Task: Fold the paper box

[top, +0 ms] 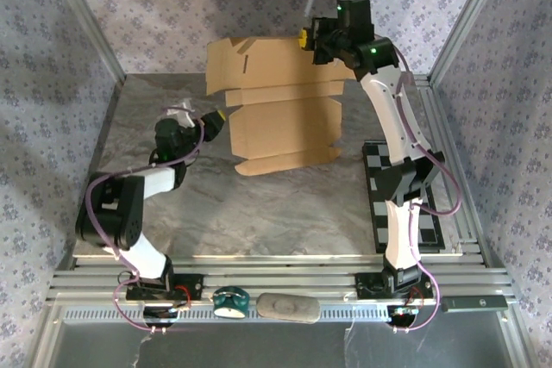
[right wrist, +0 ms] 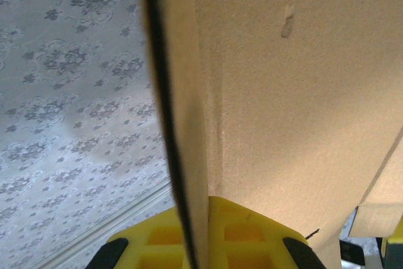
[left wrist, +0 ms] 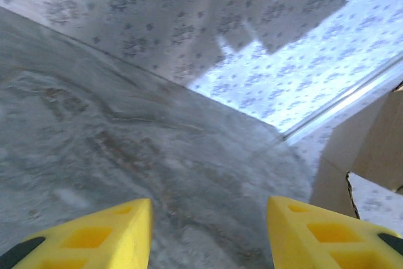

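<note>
One paper box, a flat tan die-cut sheet, not yet folded up. It is off the table, raised over the far half. I see its long axis running from a high far edge down toward the table's middle, face tilted toward the near edge. Small flaps sit along the low near edge. I cannot tell if that edge touches the surface.

Count: one sheet, two grippers, one checkered board lying along the table's right edge.

Right gripper: clenched on the sheet's top far-right edge. In the right wrist view, the cardboard stands edge-on between the yellow fingers, pinched tight.

Left gripper: raised over the table, left of its middle, pointing at the sheet's left side, just beside it. In the left wrist view, the fingers are about half spread, nothing between them but bare table, with the cardboard off to the right, untouched.
</note>
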